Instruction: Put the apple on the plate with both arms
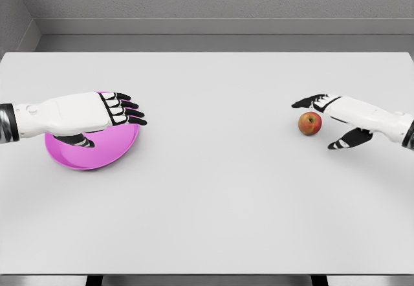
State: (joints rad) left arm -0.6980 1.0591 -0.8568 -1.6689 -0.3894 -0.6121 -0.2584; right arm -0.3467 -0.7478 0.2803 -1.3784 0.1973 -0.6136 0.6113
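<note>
The white table (213, 195) fills the view nearest the camera, its front edge bare, and everything else can be placed from the pink plate (97, 153) at its left side. Directly over that plate hangs the left hand (97, 114), palm down, its 4 fingers stretched flat toward the middle of the table and the thumb tucked beneath near the plate's surface; it grasps nothing. Whether it touches the plate cannot be told. It probably sits there to steady or carry the plate — the task asks for both arms.

Far to the right of the plate, well apart from it, lies the apple (310, 123), red with a yellowish patch, resting on the table. The right hand (333, 121) is just beside it on the far side from the plate, fingers spread above and thumb reaching below — an open cradle set for a grasp, not closed on the fruit.

No brand, label or writing shows anywhere.
</note>
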